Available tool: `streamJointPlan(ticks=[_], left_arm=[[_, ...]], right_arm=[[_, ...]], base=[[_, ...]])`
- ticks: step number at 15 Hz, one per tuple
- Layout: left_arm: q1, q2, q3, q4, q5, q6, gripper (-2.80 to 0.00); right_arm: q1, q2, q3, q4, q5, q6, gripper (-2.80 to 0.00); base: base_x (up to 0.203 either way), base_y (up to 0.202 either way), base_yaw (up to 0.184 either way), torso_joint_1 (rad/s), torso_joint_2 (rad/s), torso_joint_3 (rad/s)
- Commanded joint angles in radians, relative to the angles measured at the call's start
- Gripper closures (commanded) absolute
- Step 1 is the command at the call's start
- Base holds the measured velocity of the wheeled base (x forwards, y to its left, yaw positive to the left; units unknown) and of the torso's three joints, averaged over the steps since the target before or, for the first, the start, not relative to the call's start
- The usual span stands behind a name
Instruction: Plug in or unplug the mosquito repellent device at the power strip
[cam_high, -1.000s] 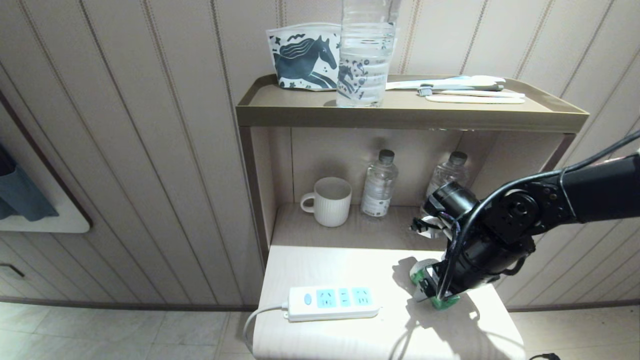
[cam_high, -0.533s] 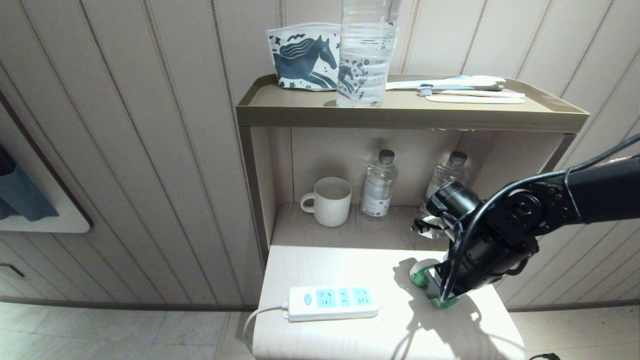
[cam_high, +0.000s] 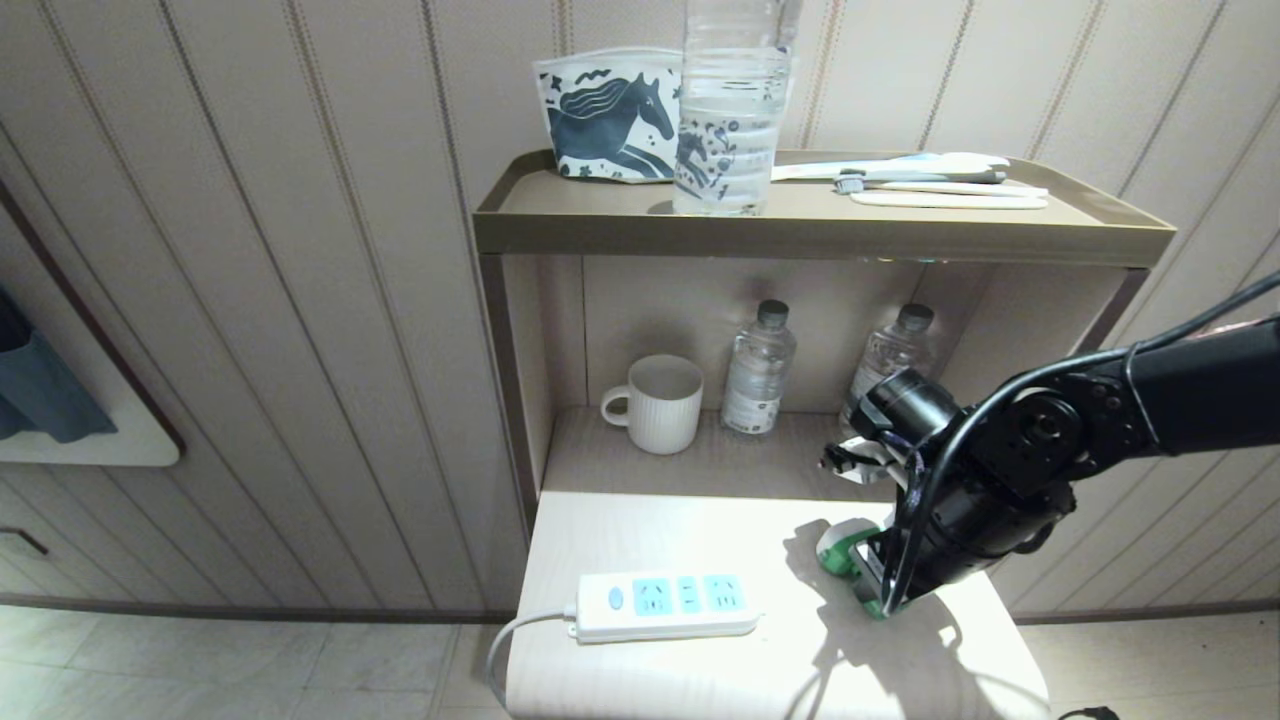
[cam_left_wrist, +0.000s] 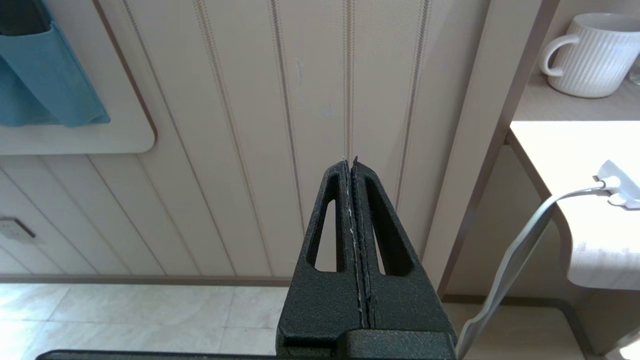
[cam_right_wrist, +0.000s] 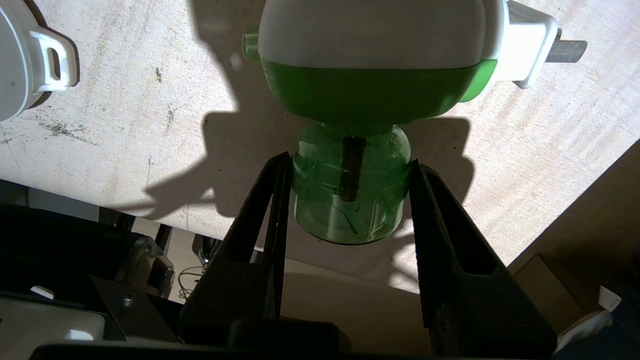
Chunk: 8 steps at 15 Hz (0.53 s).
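The mosquito repellent device (cam_right_wrist: 372, 60) sits right between the right gripper (cam_right_wrist: 350, 172) fingers, its green bottle pinched on both sides, white-and-green head and metal plug prongs poking out beyond the fingertips! From the gripper, the power strip (cam_high: 667, 604) lies well apart across the pale tabletop (cam_high: 700, 520), sockets bare. The left gripper (cam_left_wrist: 352, 165) is pressed shut, off beside the wall panelling.

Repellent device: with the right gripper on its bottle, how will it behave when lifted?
The right gripper pinches only the round, glossy green bottle, so the repellent device may slip or twist. Its bulkier white-and-green head overhangs the fingers, so it probably droops. It looks like light, rigid plastic, with prongs free.
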<state>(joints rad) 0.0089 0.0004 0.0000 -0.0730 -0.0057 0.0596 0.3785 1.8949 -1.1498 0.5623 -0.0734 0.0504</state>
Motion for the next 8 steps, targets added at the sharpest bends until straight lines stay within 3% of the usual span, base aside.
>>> streamJointPlan(ticks=[1,4,8], left_arm=[[0.0,0.0,0.0,-0.001,0.0,0.0,0.0],[0.0,0.0,0.0,-0.001,0.0,0.0,0.0],[0.0,0.0,0.0,-0.001,0.0,0.0,0.0]], right_arm=[[0.002,-0.011,0.002,0.004,-0.006,0.004,0.0],[0.001,-0.091,0.04,-0.033,-0.032,0.026,0.0],[0.001,-0.294,0.156,-0.235,-0.041,0.088,0.0]], base=[[0.0,0.0,0.0,0.0,0.0,0.0],[0.0,0.0,0.0,0.0,0.0,0.0],[0.0,0.0,0.0,0.0,0.0,0.0]])
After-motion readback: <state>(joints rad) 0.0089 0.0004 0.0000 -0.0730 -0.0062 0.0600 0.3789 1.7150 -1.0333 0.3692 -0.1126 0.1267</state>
